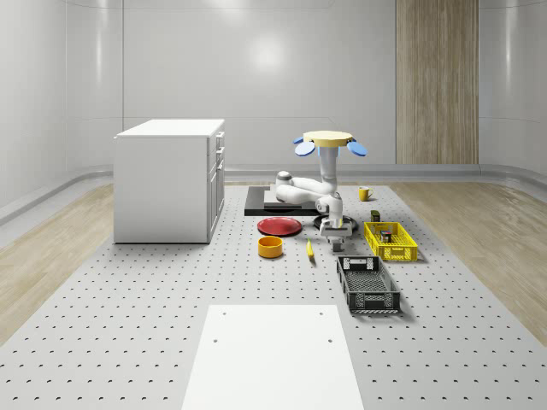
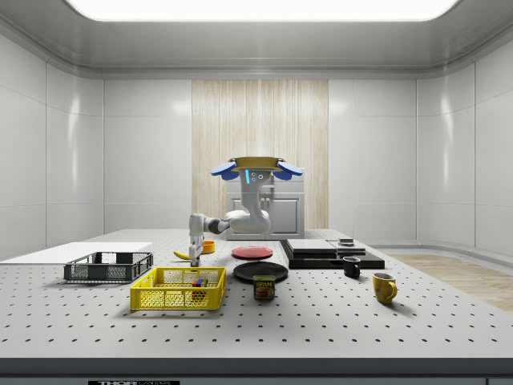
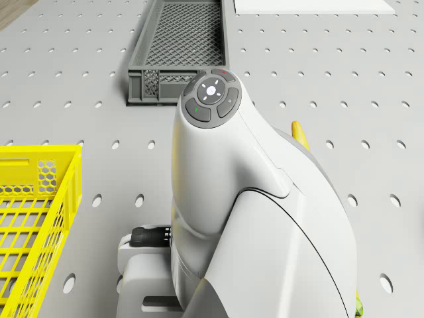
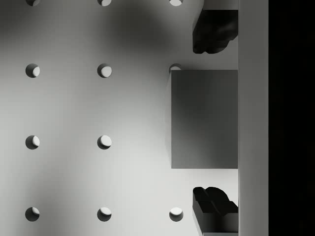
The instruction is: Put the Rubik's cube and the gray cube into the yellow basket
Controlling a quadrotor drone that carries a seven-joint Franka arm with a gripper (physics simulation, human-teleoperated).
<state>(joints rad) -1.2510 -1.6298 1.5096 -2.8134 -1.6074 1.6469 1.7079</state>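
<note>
The claw [image 4: 215,117], fingers spread wide either side of the gray cube [image 4: 204,119] without touching, hangs low just left of the yellow basket [image 1: 391,241], its base partly hiding the cube, drone [image 1: 329,141] hovering above.

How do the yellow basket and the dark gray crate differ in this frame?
Color: the yellow basket is bright yellow, the dark gray crate nearly black. Contents: in the side view a dark object sits inside the basket, while nothing shows through the crate's walls there. Position: the end effector hangs low beside the basket; the crate lies nearer the whole-scene camera, next to the white panel. Both are open-topped, mesh-walled rectangular bins resting on the perforated table.
</note>
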